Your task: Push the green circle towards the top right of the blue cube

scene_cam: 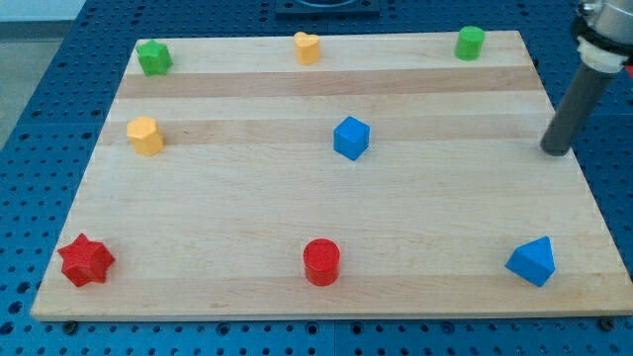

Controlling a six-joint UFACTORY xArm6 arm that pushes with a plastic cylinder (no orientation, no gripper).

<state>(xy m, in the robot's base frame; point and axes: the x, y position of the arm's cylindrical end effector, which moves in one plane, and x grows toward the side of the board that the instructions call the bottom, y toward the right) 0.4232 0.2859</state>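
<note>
The green circle (470, 43), a short green cylinder, stands near the board's top right corner. The blue cube (350, 137) sits a little above the board's middle. My tip (556, 150) is moving at the board's right edge, below and to the right of the green circle and far to the right of the blue cube. It touches no block.
A green star-like block (153, 57) sits at the top left, a yellow heart (308, 47) at the top middle, a yellow block (145, 135) at the left. A red star (86, 261), a red cylinder (321, 262) and a blue triangular block (532, 262) line the bottom.
</note>
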